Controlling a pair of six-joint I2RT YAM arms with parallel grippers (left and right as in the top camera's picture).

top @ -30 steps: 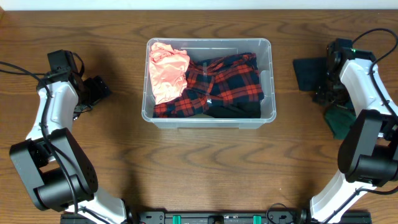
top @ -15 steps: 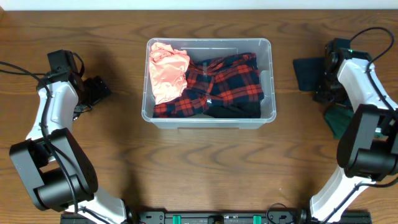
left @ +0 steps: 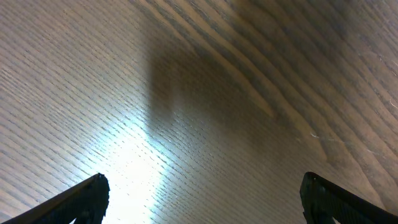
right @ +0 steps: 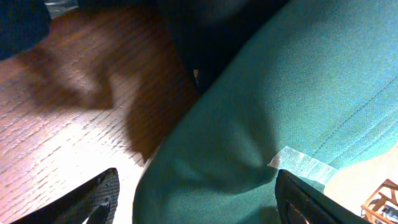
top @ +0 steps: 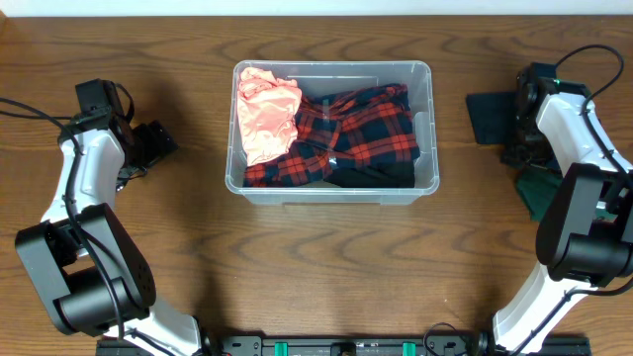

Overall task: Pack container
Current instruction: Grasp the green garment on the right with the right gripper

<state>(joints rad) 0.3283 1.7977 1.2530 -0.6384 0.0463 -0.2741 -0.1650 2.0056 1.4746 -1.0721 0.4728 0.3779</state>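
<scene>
Container (top: 332,194) lies well left of right tool (right: 196,193).

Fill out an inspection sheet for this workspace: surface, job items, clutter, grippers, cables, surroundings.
Surface: wooden table, bare grain, with light glare in the left wrist view.
Job's things: clear container at centre, holding a pink garment and a red-black plaid garment. A dark blue cloth and a green cloth lie outside it to the right.
Clutter: nothing seen.
Grippers: left gripper open over bare wood. Right gripper open, close above the green cloth.
Cables: black cables by the left arm and the right arm.
Surroundings: black rail at the near edge.
</scene>
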